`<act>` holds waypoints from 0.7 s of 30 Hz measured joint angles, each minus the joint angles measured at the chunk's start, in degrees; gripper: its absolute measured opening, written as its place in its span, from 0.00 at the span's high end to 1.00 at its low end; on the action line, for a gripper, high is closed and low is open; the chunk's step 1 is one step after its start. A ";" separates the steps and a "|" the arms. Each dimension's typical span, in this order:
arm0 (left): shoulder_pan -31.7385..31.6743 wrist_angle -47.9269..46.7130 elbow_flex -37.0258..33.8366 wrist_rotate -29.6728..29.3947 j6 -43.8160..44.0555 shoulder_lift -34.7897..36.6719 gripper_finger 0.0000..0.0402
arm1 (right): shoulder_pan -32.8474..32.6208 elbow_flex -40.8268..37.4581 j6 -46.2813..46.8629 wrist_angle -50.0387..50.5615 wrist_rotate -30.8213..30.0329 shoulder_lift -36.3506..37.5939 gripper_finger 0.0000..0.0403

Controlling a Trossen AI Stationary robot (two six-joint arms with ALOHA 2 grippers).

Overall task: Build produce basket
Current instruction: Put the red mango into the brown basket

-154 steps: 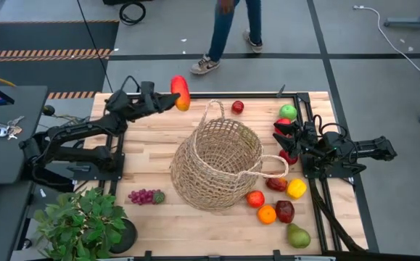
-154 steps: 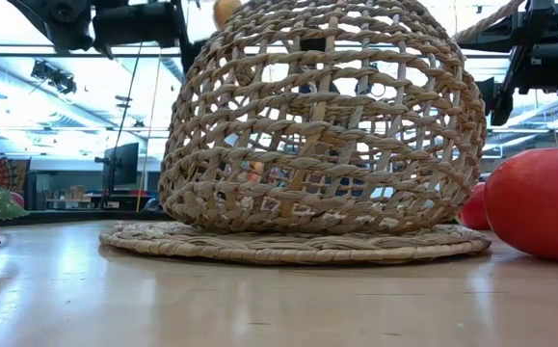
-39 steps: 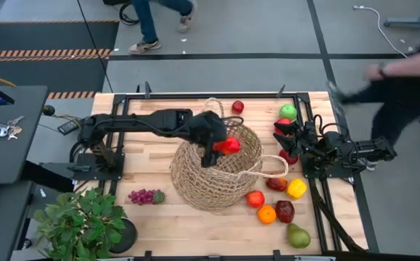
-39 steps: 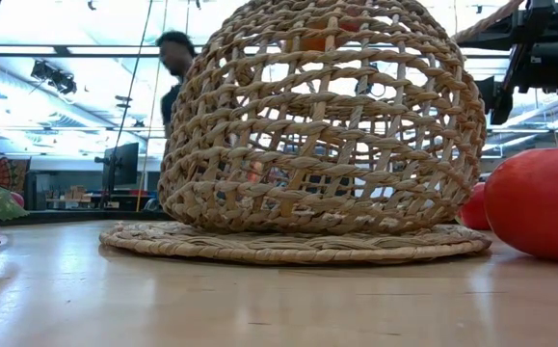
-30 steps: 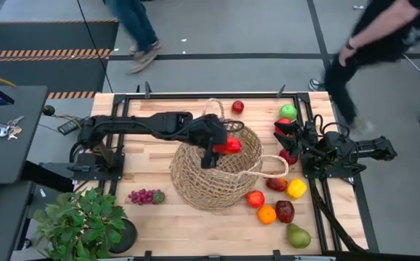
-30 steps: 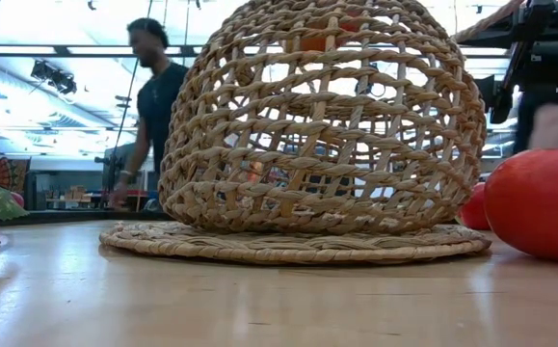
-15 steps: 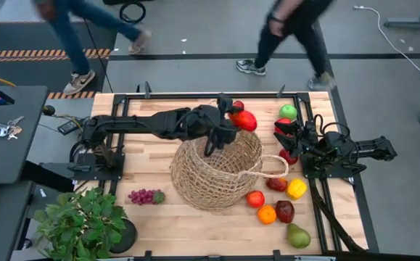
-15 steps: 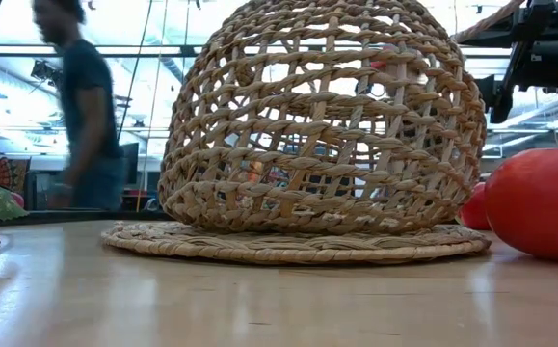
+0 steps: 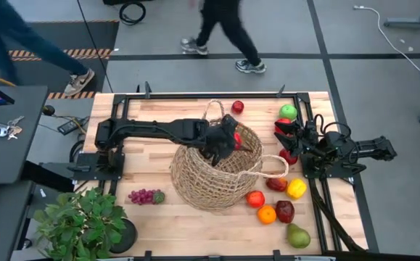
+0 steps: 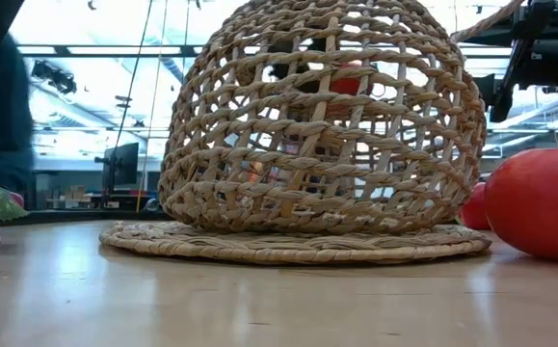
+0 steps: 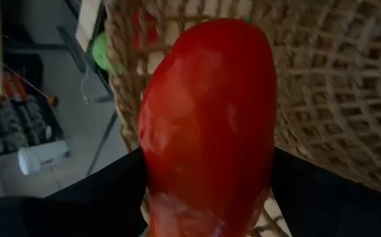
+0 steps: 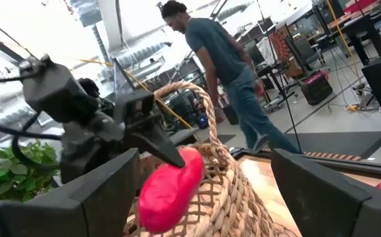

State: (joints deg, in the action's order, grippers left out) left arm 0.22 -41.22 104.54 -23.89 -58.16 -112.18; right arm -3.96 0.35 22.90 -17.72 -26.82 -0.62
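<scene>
A: Left tool (image 9: 228, 139) is over the basket (image 9: 202, 177) mouth, clamped on a long red pepper (image 11: 206, 125). The wrist view shows a dark finger pressed on either side of it, with the weave just behind.

B: It looks glossy and smooth, so I'd judge it slippery. Taking it across the middle of its length, as here, seems sensible; a pinch near the tapered end could squirt it out.

A: Through the basket wall, the low view shows the red pepper high inside the rim, not down at the bottom.

B: It's probably light and fairly firm, so a drop from that height shouldn't hurt it. The basket itself is open straw weave and looks light too. It could shift or tip if the arm catches the rim or a looped handle (image 9: 273, 166).

A: Right tool (image 9: 291, 141) waits just right of the basket, fingers parted, nothing between them in its wrist view.

B: Plenty left on the bench (image 9: 151, 116): the green apple (image 9: 288, 112) beyond the right tool, the orange (image 9: 266, 214) and pear (image 9: 297, 235) at the basket's near right, the purple grapes (image 9: 143, 196) at its near left.

A: Grapes look the fiddly ones: soft, loose cluster.

B: I'd go for the bunch's thick middle, gently.
</scene>
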 joint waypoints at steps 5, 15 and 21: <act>0.05 -2.83 0.03 4.00 3.60 -0.15 0.25 | -0.01 0.01 0.01 -0.53 0.59 -0.28 0.13; 0.05 -8.03 0.03 14.17 9.00 -1.38 0.25 | -0.01 0.01 -0.01 -0.46 1.10 -0.57 0.13; -0.39 -8.59 0.01 15.12 17.35 -2.22 0.21 | 0.01 0.01 0.01 -0.60 1.05 -0.57 0.13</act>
State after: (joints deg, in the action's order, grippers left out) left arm -0.17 -49.81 104.55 -8.77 -40.80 -114.40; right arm -3.95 0.36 22.92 -18.31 -25.77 -1.19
